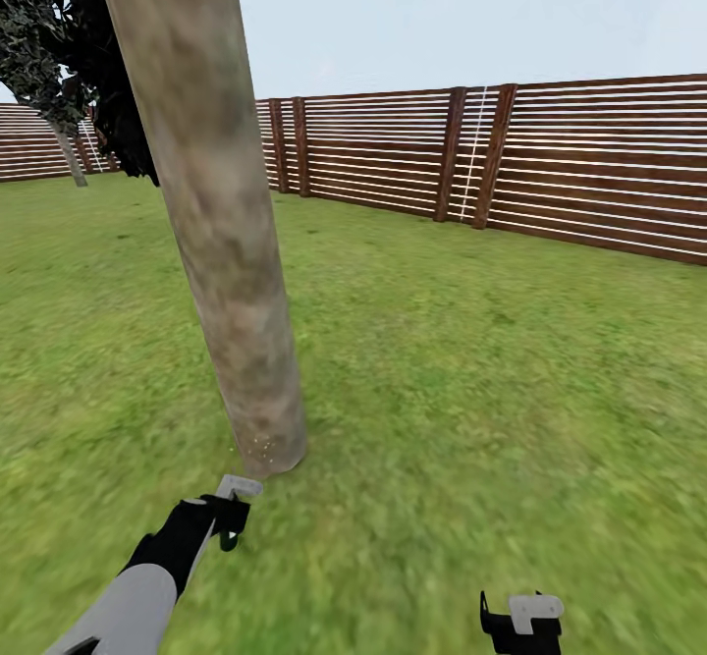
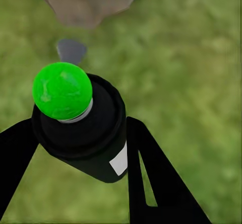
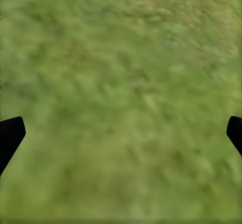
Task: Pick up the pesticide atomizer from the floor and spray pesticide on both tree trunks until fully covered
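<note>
A thick mottled grey-brown tree trunk (image 1: 211,203) rises from the grass floor (image 1: 471,390) just ahead on the left. A few faint pale specks (image 1: 260,444) sit near its base. My left gripper (image 1: 231,518) hangs just in front of that base, shut on the pesticide atomizer (image 2: 83,128), a black bottle with a bright green round top, which shows in the head view as a small dark shape (image 1: 229,535). The trunk's foot (image 2: 85,2) lies just beyond the bottle. My right gripper (image 1: 520,621) is low on the right, open over bare grass, its black fingertips (image 3: 10,136) far apart.
A second tree's thin grey trunk (image 1: 71,159) stands far off at the left under dark foliage (image 1: 59,56). A brown slatted fence (image 1: 550,174) closes the lawn at the back and right. A small grey nozzle sticks out from the atomizer's green top toward the trunk's foot.
</note>
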